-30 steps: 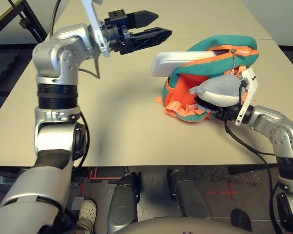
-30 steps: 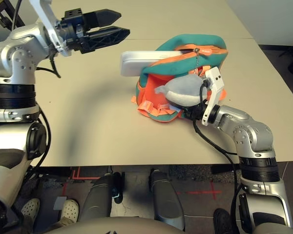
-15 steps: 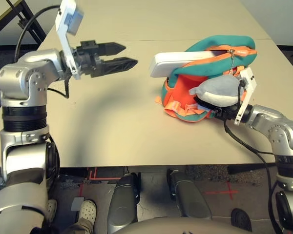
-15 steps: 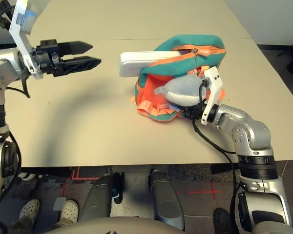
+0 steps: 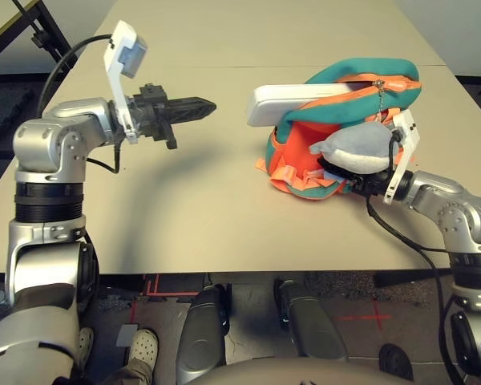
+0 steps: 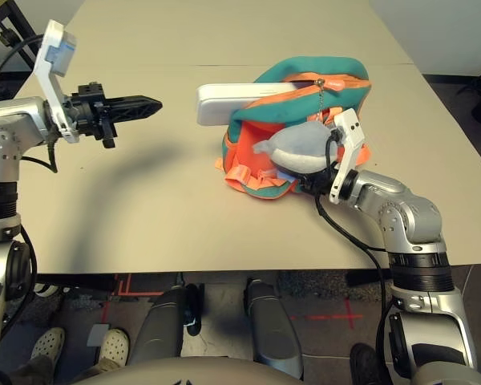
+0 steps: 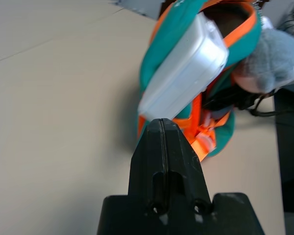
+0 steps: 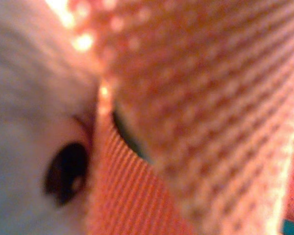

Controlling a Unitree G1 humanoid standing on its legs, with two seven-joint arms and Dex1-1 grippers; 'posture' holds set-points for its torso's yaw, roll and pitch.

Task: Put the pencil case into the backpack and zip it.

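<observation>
Half in soft orange-teal backpack [image 5: 345, 120]: flat hard white pencil case [image 5: 293, 100].

Beige table [image 5: 224, 216], seam across top. Dark floor [image 5: 377, 309] below, red tape marks [image 5: 369, 314]. Black metal stand [image 5: 40, 32] beyond table's far left corner.

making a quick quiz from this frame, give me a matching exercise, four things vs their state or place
Things:
1. pencil case
2. left tool
3. right tool
4. backpack

States:
a. shut, in the air, apart from everything
b. tucked under the grey plush, fingers hidden
c. half out of the opening
d. lying on the table, unzipped

Pairs: 1-c, 2-a, 3-b, 4-d
</observation>
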